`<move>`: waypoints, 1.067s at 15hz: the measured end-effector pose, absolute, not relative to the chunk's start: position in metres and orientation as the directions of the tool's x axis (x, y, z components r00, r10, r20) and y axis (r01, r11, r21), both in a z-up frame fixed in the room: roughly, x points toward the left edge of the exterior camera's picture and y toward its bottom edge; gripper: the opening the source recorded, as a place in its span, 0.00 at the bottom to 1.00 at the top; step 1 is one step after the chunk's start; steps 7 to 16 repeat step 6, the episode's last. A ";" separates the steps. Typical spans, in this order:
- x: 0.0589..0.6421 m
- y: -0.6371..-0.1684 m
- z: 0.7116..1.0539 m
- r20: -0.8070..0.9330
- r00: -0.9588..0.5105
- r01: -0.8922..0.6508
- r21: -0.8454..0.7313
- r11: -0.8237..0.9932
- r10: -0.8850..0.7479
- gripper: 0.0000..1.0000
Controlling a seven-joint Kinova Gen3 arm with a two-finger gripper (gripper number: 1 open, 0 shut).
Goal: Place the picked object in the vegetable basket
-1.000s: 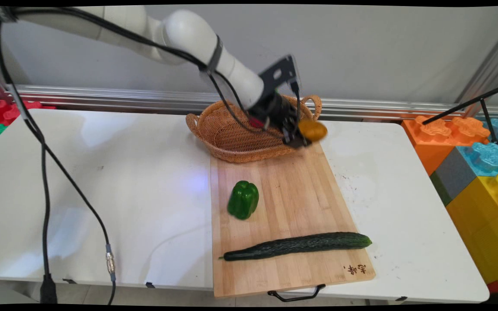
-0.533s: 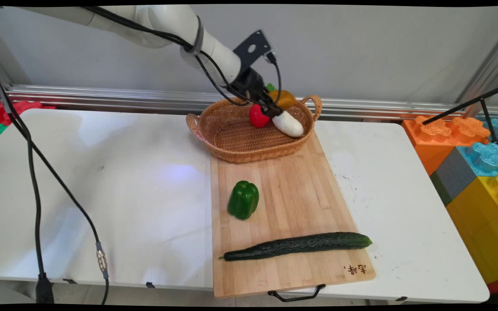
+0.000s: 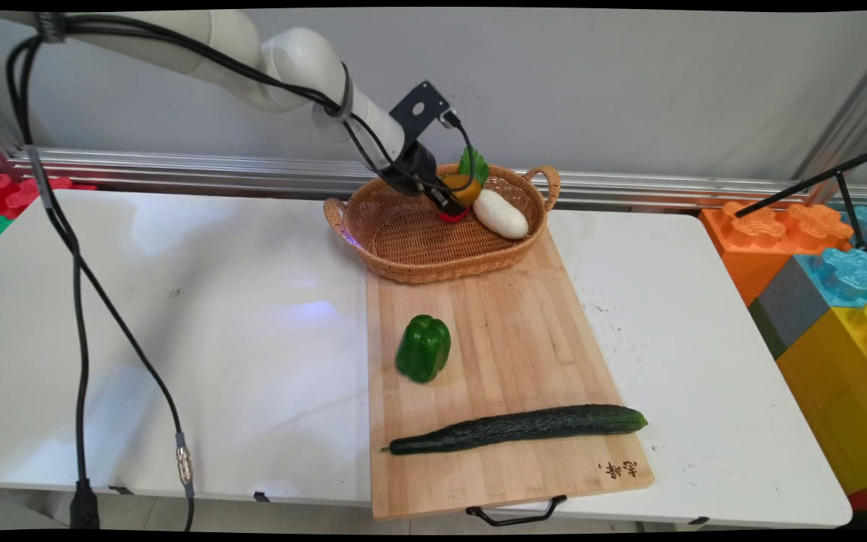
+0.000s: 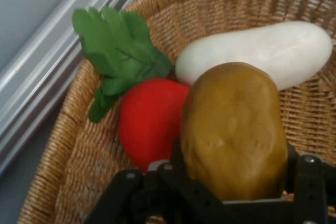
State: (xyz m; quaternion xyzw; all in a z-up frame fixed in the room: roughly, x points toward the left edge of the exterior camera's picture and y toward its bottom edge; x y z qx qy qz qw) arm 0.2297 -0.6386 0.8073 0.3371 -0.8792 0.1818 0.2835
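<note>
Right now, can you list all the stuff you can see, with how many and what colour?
potato: 1, brownish yellow, between the jaws, over the basket
red vegetable: 1, red, in the basket beside the potato
leaves: 1 bunch, green, by the basket's far rim
white radish: 1, white, lying in the basket
basket: 1, tan wicker, at the board's far end
cutting board: 1, light wood, on the table
green pepper: 1, green, on the board
cucumber: 1, dark green, across the board's near end
table: 1, white
building blocks: several, many colours, right of the table
gripper: 1, black, holding the potato
</note>
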 end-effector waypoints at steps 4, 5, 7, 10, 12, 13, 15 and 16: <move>0.228 -0.645 0.799 0.628 -0.581 -0.716 -0.092 0.692 -0.517 1.00; 0.227 -0.645 0.799 0.632 -0.575 -0.718 -0.084 0.691 -0.520 1.00; 0.225 -0.646 0.801 0.635 -0.568 -0.719 -0.076 0.690 -0.523 1.00; 0.225 -0.646 0.801 0.635 -0.568 -0.719 -0.076 0.690 -0.523 1.00; 0.225 -0.646 0.801 0.635 -0.568 -0.719 -0.076 0.690 -0.523 1.00; 0.225 -0.646 0.801 0.635 -0.568 -0.719 -0.076 0.690 -0.523 1.00; 0.225 -0.646 0.801 0.635 -0.568 -0.719 -0.076 0.690 -0.523 1.00; 0.225 -0.646 0.801 0.635 -0.568 -0.719 -0.076 0.690 -0.523 1.00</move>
